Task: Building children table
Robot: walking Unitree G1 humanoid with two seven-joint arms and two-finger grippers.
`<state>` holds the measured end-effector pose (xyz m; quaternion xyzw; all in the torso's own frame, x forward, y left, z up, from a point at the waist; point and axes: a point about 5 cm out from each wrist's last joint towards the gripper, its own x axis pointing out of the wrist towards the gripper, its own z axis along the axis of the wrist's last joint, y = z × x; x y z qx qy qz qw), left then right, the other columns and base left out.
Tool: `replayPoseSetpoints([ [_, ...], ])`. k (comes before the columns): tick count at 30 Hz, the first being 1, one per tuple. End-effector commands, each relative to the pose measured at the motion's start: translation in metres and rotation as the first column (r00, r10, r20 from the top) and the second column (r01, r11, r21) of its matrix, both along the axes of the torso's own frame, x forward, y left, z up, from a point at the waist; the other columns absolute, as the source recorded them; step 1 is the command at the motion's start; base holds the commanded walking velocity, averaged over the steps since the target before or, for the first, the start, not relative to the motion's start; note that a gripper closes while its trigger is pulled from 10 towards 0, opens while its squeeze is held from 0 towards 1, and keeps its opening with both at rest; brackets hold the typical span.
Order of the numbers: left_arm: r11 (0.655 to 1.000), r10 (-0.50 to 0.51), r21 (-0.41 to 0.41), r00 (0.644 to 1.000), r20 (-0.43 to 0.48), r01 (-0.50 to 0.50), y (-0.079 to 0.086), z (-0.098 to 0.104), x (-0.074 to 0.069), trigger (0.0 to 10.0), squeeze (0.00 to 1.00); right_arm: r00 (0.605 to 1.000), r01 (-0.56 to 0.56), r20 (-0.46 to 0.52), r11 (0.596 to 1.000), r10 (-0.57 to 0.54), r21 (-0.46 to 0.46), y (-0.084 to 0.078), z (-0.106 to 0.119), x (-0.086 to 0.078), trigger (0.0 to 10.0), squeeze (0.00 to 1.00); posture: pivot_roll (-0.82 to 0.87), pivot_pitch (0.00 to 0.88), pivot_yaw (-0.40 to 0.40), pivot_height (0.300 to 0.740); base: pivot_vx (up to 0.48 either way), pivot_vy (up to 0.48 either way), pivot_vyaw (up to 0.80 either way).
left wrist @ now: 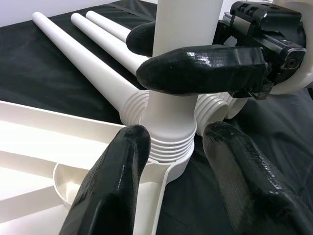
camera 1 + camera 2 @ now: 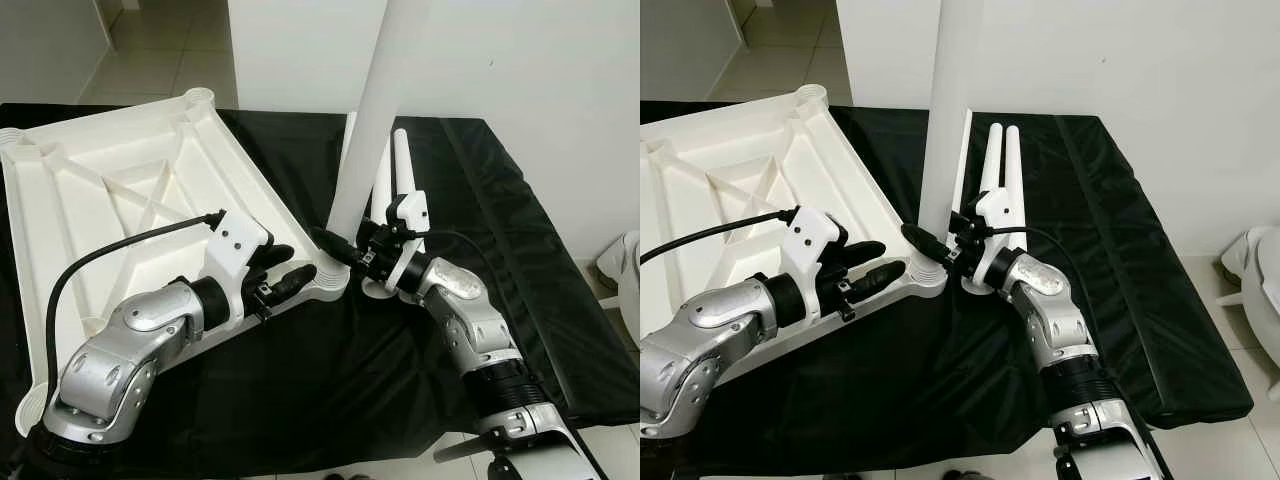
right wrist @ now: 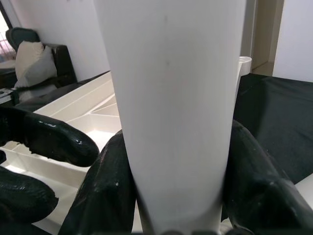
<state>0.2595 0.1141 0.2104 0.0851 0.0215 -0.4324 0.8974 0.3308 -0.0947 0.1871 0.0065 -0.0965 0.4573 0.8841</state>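
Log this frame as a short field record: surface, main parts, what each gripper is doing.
surface: black cloth
tabletop: white tabletop, upside down, ribs up
upright leg: white leg standing in the near corner socket
spare legs: three spare legs lying on the cloth
right gripper: right gripper clamped on the upright leg
left gripper: left gripper open at that corner

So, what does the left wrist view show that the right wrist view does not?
The left wrist view shows the threaded base of the upright table leg seated in the corner socket of the tabletop, and three spare legs lying on the black cloth. The right wrist view shows a dark chair with a cushion behind. Both share the right gripper shut on the upright leg, the left gripper open near its base, and the ribbed underside of the tabletop.
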Motion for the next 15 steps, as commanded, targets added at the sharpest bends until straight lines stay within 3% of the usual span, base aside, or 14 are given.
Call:
replayPoseSetpoints([
  [1,1.0,0.018,-0.005,1.0,0.002,-0.018,0.0007,0.0005,-0.0016,10.0,0.0,0.976,0.04,-0.212,0.999,-0.04,-0.005,-0.0053,-0.04,-0.0014,10.0,0.0,0.01,0.139,-0.049,0.74,0.0,0.0,0.0],
  [15,1.0,0.019,-0.008,1.0,0.001,-0.019,0.0002,0.0006,-0.0017,10.0,0.0,0.977,0.06,-0.2,0.996,-0.074,-0.073,-0.0024,-0.0471,-0.0028,10.0,0.0,0.01,0.126,-0.056,0.74,0.0,0.0,0.0],
])
